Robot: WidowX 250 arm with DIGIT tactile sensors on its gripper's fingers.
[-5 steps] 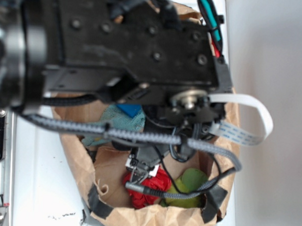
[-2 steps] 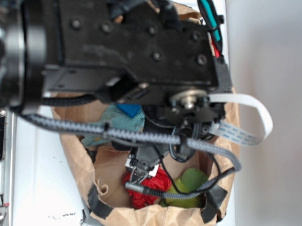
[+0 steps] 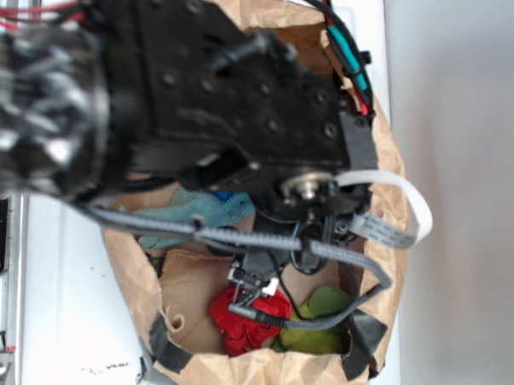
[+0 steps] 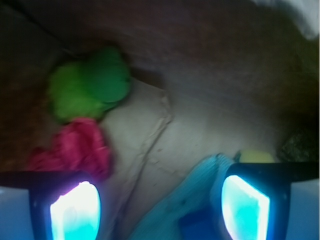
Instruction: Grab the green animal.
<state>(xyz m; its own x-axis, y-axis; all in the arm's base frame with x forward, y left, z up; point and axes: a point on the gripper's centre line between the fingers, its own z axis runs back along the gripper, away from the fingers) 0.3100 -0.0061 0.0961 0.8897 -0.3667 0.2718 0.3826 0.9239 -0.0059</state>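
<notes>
green animal (image 4: 89, 84): small soft plush, bright lime on the lit lobes, darker green in the folds. Rounded lobes, no face or limbs readable, wrist view is blurred. Lies loose on the brown paper floor of the bag, tucked into the corner against the bag wall. In wrist view it sits upper left, touching the red ruffled plush just below it. In exterior view green animal (image 3: 320, 308) shows at the bag's bottom right, just right of the red plush, partly covered by a grey braided cable crossing over it and by black tape at the rim. Nothing is gripping it; it's well apart from the teal cloth.
</notes>
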